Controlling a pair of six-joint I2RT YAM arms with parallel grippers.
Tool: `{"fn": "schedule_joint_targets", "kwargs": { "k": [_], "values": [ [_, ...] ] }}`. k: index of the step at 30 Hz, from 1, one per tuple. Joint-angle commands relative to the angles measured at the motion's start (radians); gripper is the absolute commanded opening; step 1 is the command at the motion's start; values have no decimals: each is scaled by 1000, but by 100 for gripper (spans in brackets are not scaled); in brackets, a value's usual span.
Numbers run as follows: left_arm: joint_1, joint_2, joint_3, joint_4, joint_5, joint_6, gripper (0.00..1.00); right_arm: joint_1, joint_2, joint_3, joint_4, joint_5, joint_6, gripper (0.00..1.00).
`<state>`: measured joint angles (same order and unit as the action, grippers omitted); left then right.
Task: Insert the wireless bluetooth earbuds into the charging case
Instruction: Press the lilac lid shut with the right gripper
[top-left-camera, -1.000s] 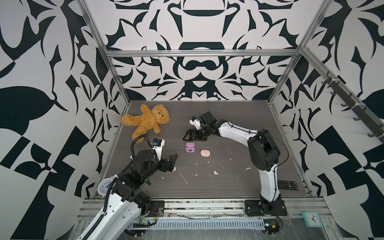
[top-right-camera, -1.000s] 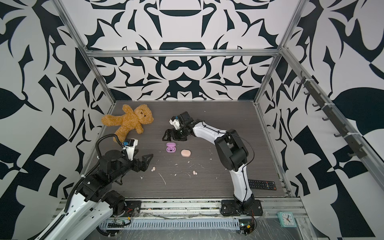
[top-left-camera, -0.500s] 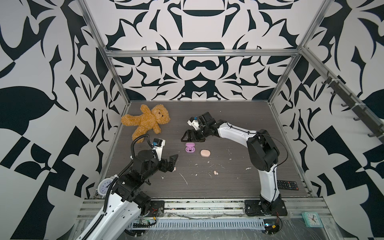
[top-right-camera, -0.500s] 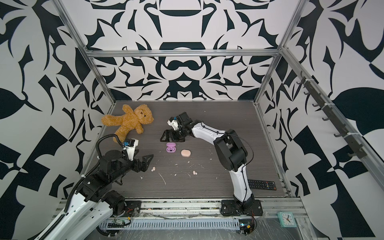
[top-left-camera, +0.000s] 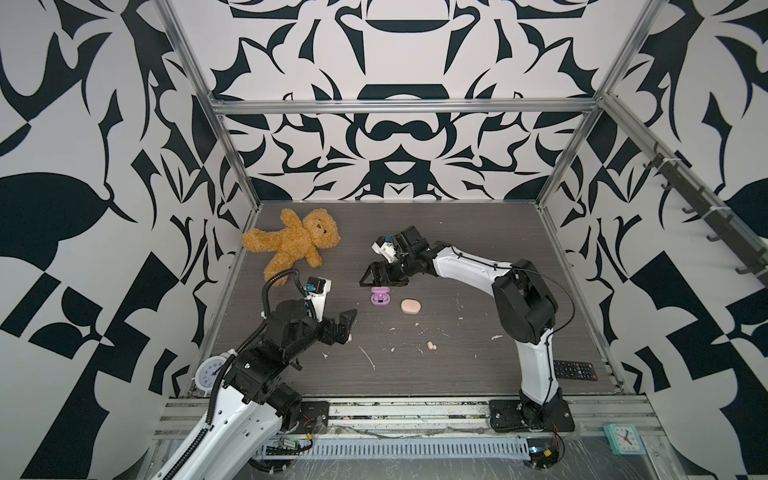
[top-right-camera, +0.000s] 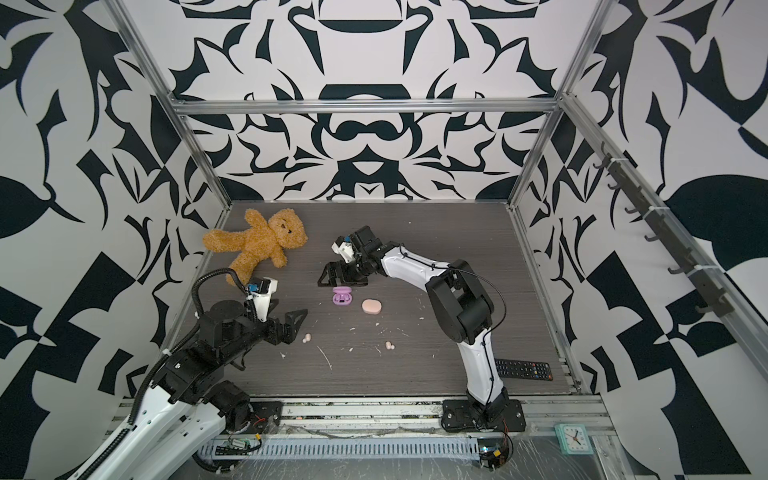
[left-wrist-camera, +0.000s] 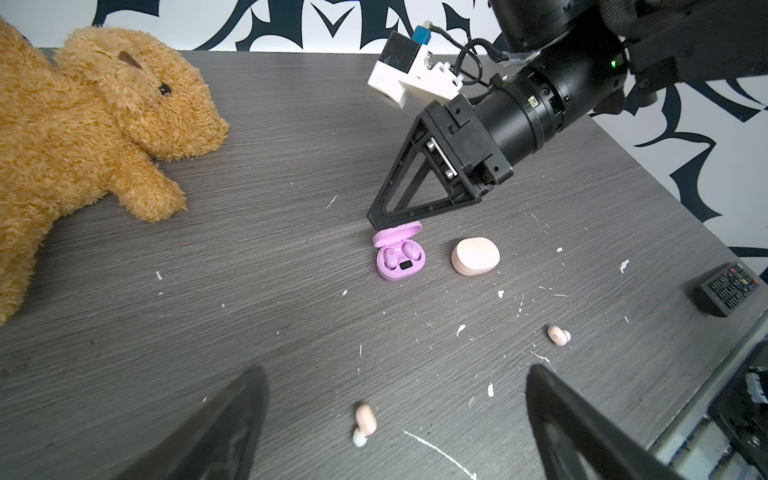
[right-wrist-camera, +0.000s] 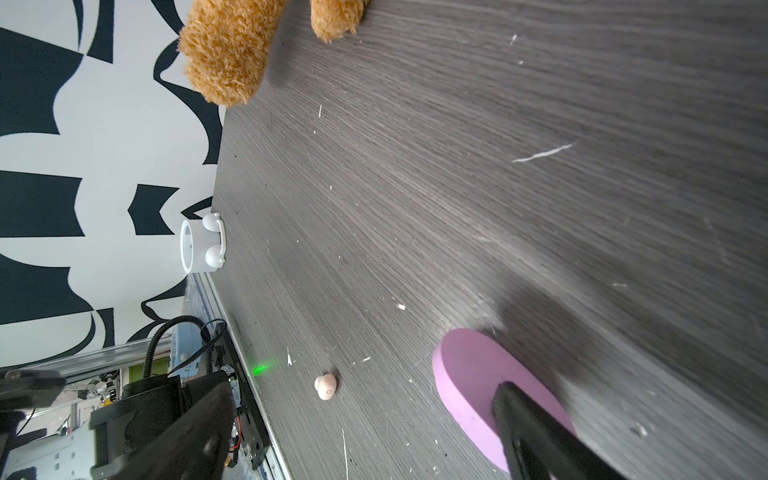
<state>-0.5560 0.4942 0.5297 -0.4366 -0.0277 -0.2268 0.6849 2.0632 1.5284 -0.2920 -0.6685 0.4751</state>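
1. Right hand (top-left-camera: 384, 281) is spread wide and holds nothing, with one finger right at the raised lid of the open lilac case (left-wrist-camera: 400, 259).
2. Both lilac earbuds (left-wrist-camera: 390, 257) sit in that case's wells.
3. Left hand (left-wrist-camera: 395, 424) also gapes empty, high over the table (left-wrist-camera: 291, 124), and one peach earbud (left-wrist-camera: 365, 419) lies between its fingers.
4. Second peach earbud (left-wrist-camera: 558, 335) lies loose, apart from the shut peach case (left-wrist-camera: 475, 256), which rests just beside the lilac one.

teddy bear (left-wrist-camera: 83, 124): cut by frame edge | lilac case (right-wrist-camera: 469, 374): partly behind blurred fingers (right-wrist-camera: 540, 436)
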Motion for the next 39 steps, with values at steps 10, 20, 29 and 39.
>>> {"fn": "schedule_joint_targets", "kwargs": {
  "k": [10, 20, 29, 39],
  "values": [
    [-3, -5, -17, 22, 11, 10, 99, 38, -218, -124, 41, 177, 22, 99],
    [-3, -10, 39, -13, -17, -96, 99, 53, -464, -170, -199, 630, 235, 99],
    [-2, 11, 194, -196, -97, -318, 99, 51, -607, -253, -316, 676, 287, 99],
    [-3, 147, 181, -307, 13, -525, 99, 98, -487, -173, -563, 803, 338, 99]
  ]
}}
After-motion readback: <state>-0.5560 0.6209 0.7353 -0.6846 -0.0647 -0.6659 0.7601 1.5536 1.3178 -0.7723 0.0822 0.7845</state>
